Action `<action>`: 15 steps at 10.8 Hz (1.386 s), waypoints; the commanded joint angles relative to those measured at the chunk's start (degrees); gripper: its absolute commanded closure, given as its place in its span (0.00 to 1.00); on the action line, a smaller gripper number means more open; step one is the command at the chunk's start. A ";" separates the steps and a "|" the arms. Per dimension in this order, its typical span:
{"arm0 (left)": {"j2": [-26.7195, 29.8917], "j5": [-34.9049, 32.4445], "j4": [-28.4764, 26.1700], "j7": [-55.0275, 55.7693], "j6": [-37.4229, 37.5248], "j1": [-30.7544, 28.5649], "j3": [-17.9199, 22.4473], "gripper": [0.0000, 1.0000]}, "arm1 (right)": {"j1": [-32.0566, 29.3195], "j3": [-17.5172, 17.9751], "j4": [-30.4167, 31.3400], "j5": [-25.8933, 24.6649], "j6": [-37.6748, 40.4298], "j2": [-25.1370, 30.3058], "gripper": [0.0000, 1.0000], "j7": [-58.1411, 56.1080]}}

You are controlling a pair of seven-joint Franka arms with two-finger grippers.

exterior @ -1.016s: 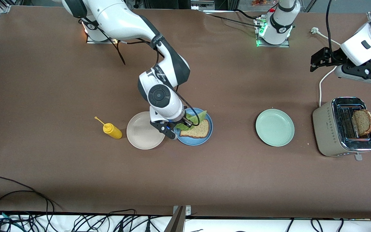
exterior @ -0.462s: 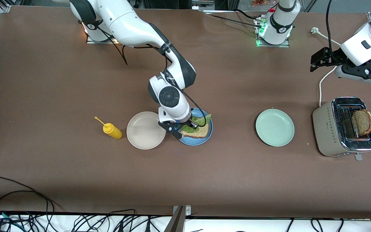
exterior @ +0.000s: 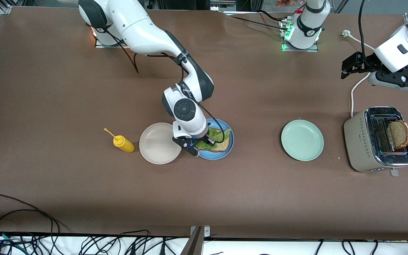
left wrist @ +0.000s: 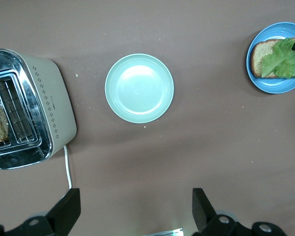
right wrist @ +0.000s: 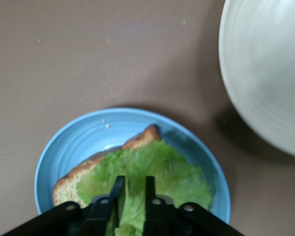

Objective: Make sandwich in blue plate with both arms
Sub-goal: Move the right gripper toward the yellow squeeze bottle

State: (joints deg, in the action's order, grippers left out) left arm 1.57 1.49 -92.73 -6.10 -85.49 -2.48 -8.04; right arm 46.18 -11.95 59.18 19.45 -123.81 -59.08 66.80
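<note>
Lettuce (exterior: 217,136) lies on a bread slice (exterior: 220,145) in the blue plate (exterior: 228,151), under the right gripper (exterior: 204,143); the left gripper (exterior: 352,65) waits above the toaster (exterior: 361,141). Left wrist: its fingers stand wide apart, holding nothing. Right wrist: jaws barely parted around the leaf, which could lift away if it clings; most of the bread stays hidden.
</note>
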 commanded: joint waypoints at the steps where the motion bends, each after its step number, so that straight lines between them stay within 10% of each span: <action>1: -0.78 -0.87 1.85 0.21 1.29 -0.15 -0.30 0.00 | 0.84 -2.55 -2.66 0.50 1.98 -1.56 0.00 -3.34; 8: -0.78 -0.87 1.85 0.21 1.38 -0.24 -0.31 0.00 | -1.26 -3.61 -2.05 1.12 14.09 6.68 0.00 -14.66; 15: -0.78 -0.87 1.85 0.21 1.38 -0.24 -0.31 0.00 | -11.53 -2.91 11.38 0.50 24.74 24.87 0.00 -43.30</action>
State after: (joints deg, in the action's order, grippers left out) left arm 1.54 1.49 -92.70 -6.10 -85.47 -2.51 -8.05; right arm 37.33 -15.99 62.85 19.46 -100.93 -41.00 32.31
